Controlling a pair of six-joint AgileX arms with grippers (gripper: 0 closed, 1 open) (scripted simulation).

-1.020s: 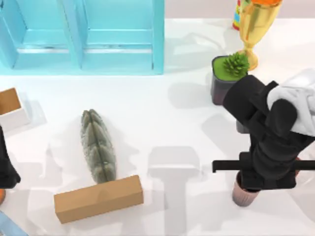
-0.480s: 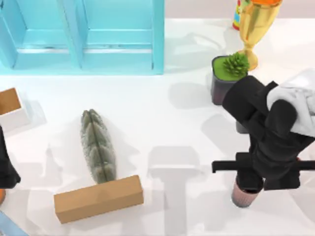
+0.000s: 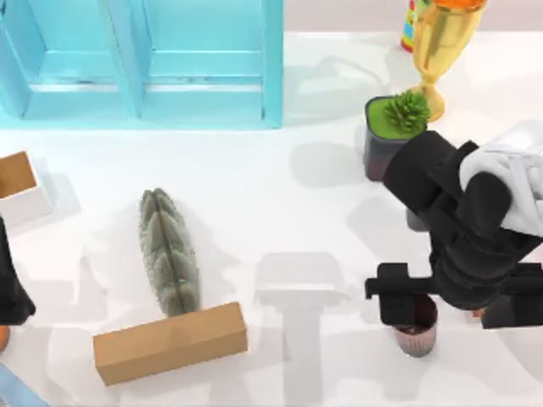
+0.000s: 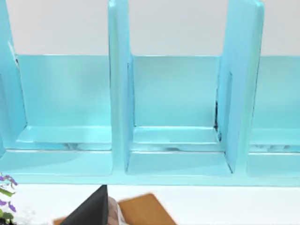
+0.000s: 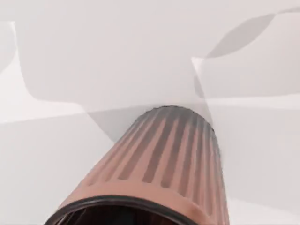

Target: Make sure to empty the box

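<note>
At the near right of the table (image 3: 280,212), the right gripper (image 3: 424,307) of the AgileX pair sits directly over a ribbed brown cup (image 3: 416,337), whose lower body pokes out beneath the black hardware. In the right wrist view the cup (image 5: 159,164) fills the near field, rim toward the camera, with its fluted sides running away over the white surface. Whether the jaws are clamped on the cup or merely around it cannot be told.

At the near left lies a cardboard block (image 3: 170,342), with a grey-green ridged gourd (image 3: 169,252) touching its far edge. The left arm (image 3: 12,284) is parked at the left edge, and how its jaws stand cannot be told. Just beyond it sits a small open white box (image 3: 19,186) with a brown inside.

Farther back on the right, a potted green plant (image 3: 390,127) stands just in front of a gold trophy (image 3: 441,47). A turquoise shelf unit (image 3: 144,64) spans the far left.
</note>
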